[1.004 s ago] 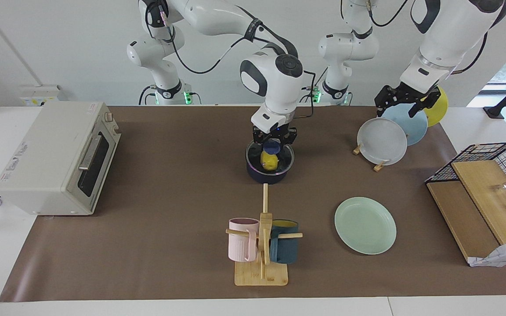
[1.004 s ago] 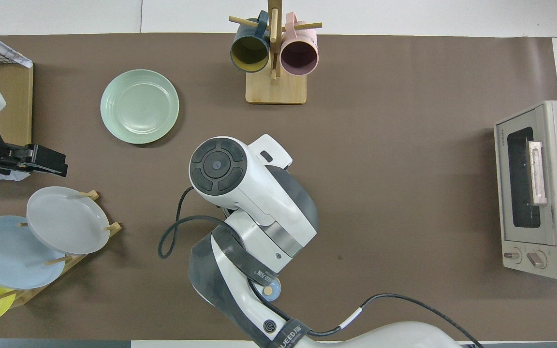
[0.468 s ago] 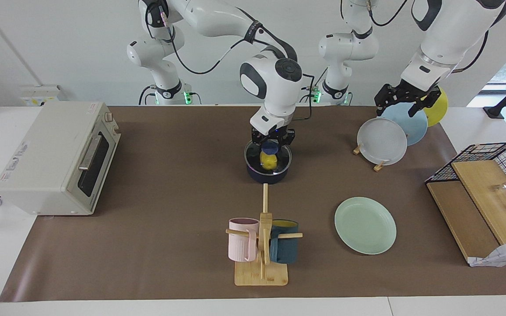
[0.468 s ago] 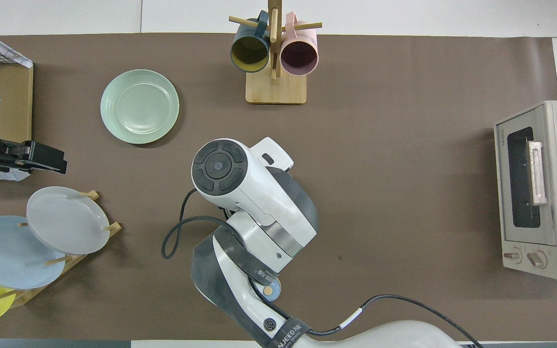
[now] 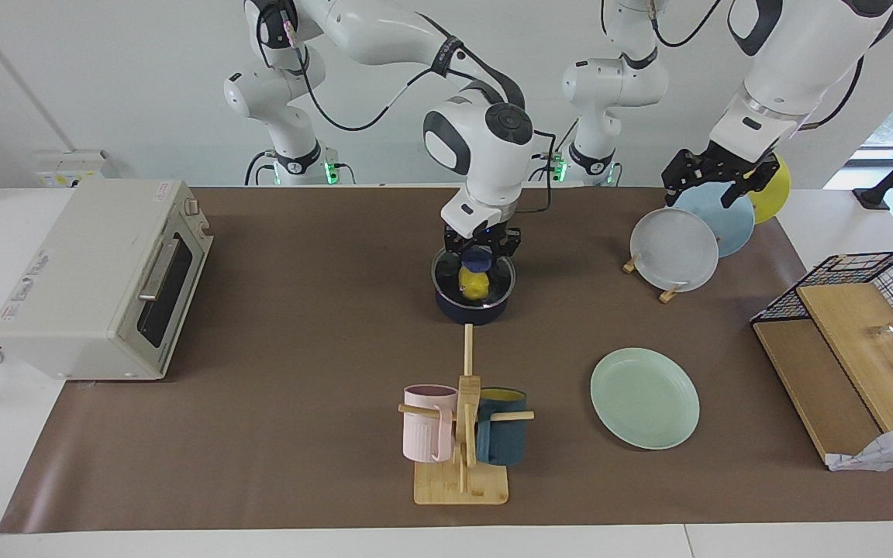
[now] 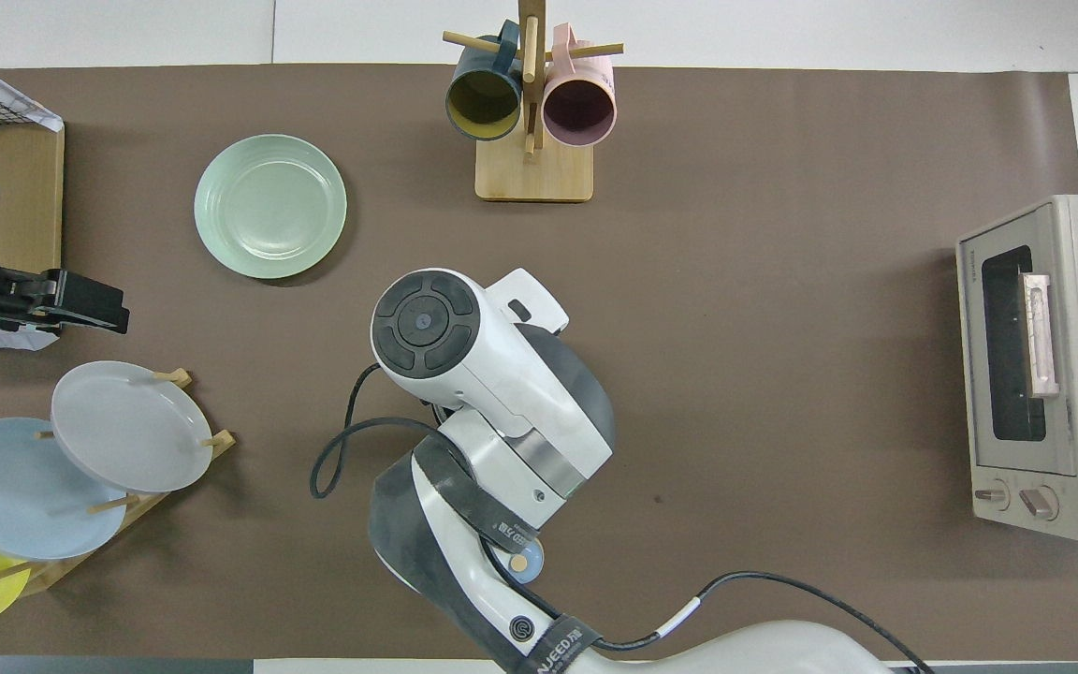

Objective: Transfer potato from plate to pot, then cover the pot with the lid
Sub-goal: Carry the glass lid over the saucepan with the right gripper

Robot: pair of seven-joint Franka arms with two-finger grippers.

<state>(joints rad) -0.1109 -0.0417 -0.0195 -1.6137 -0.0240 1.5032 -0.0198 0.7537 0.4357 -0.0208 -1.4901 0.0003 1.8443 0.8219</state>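
- The right gripper (image 5: 480, 249) is closed on the blue knob of the lid (image 5: 474, 277), which sits on or just above the rim of the pot (image 5: 471, 307) at mid-table; seating cannot be confirmed. The overhead view hides all this under the arm.
- The lid looks like rigid glass with a metal rim: breakable, fairly heavy, slippery at the edge, so the central knob is judged the only sound hold.
- The potato (image 5: 475, 285) lies inside the pot, seen through the glass.
- The plate (image 5: 645, 397), farther from the robots toward the left arm's end, is bare.
- The left gripper (image 5: 718, 172) waits over the plate rack (image 5: 670, 292); its fingers are fully open.
- Against 1 s ago, lid and gripper have shifted slightly; the lid now looks more level on the pot.
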